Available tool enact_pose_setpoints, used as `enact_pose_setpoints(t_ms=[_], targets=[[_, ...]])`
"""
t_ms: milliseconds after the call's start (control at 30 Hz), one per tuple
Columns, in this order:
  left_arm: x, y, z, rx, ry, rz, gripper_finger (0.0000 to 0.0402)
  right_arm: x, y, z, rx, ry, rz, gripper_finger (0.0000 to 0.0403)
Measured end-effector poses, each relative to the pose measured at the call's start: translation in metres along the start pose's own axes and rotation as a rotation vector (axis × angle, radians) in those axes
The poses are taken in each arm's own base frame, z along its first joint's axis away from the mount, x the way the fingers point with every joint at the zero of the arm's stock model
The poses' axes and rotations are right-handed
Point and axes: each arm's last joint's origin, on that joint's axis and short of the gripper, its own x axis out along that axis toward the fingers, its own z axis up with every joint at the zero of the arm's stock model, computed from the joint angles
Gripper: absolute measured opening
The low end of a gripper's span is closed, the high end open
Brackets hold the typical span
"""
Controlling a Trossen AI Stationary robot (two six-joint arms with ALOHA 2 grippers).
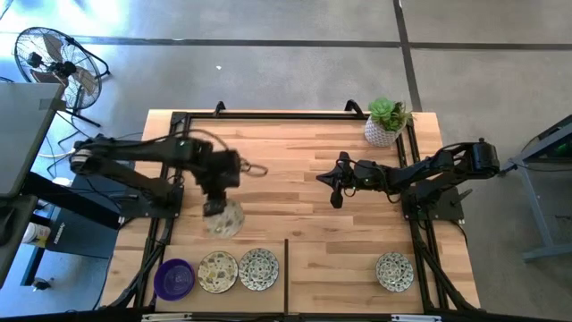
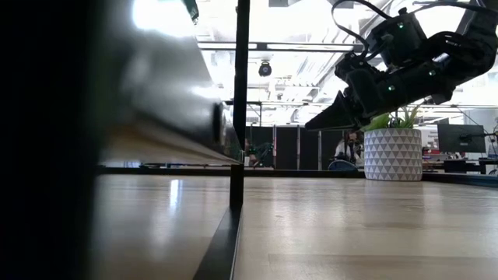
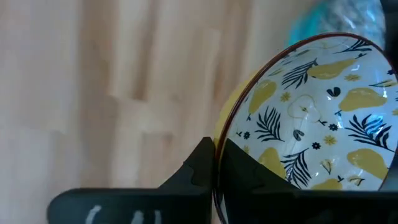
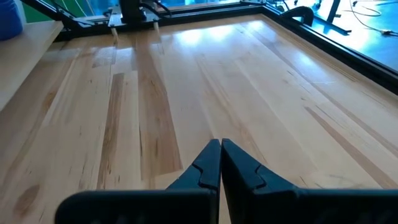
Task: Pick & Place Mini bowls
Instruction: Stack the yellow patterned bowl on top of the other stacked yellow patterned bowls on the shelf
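My left gripper (image 1: 217,204) is over the table's left half, shut on a mini bowl (image 1: 224,218) whose cream-white inside carries yellow pears and dark leaves (image 3: 323,106). Three more mini bowls sit on their bases at the near left edge: a purple one (image 1: 174,277) and two patterned ones (image 1: 217,271) (image 1: 258,268). A fourth patterned bowl (image 1: 394,271) sits at the near right. My right gripper (image 1: 322,176) (image 4: 220,152) hovers shut above the middle of the table and touches nothing. My left gripper (image 3: 216,162) pinches the bowl's rim (image 3: 225,134), with one finger inside the bowl and one outside. The fingers come from above, pointing down. The bowl hangs below them, roughly level, open side up. Whether it is clear of the table I cannot tell.
A white pot with a green plant (image 1: 384,125) stands at the far right corner. A black divider strip (image 1: 286,273) runs from the near edge between the left and right bowl areas. Bare wood (image 4: 205,81) lies between the arms. A fan (image 1: 55,58) stands on the floor beyond the table.
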Motion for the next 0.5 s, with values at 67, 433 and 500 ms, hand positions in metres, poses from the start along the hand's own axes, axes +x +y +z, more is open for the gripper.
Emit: enact_pose_setpoints(t_ms=[67, 433, 500], targets=[[0.002, -0.017, -0.007, -0.003, 0.016, -0.027, 0.0005, 0.0, 0.0, 0.0, 0.001, -0.002, 0.004, 0.0001], [0.015, -0.086, -0.04, -0.024, 0.007, -0.048, 0.0005, 0.0, 0.001, 0.002, 0.01, -0.017, 0.014, 0.0002], [0.017, -0.094, -0.045, -0.03, 0.0, -0.047, 0.0005, 0.0, 0.001, 0.002, 0.012, -0.02, 0.014, 0.0001]])
